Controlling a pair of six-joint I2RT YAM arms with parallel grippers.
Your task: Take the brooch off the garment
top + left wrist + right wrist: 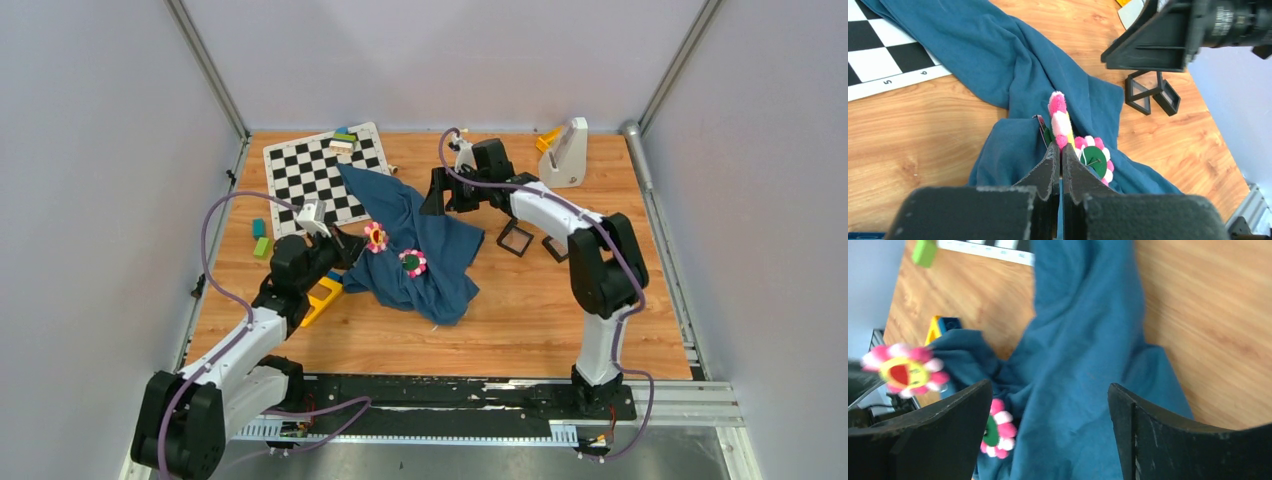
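Brooch [412, 262]: a pink-and-white flower with a dark green centre, lying flat on the garment just below the middle of the overhead frame. A thin pin crosses its centre in the left wrist view, so it looks not yet unfastened.
Garment [430, 225]: blue cloth, crumpled in a diagonal heap from the chessboard's corner down toward the centre of the counter. Its bunched folds seem to prop the brooch up within reach.
Second flower [375, 237]: same petals but a yellow centre, just up-left of the brooch, held up in the air rather than lying flat.
Left tool [1059, 152]: closed tight, pinching the second flower by its lower edge, which keeps that flower clear of the cloth. In the left wrist view the brooch sits just right of the tips, untouched.
Right tool [1049, 390]: spread wide with nothing between its fingers, hovering over the cloth at the upper centre of the overhead frame. It is likely placed there to hold the cloth down or to take the brooch.
Counter [540, 320]: wooden, with a chessboard [315, 170] at upper left under the garment's far end.
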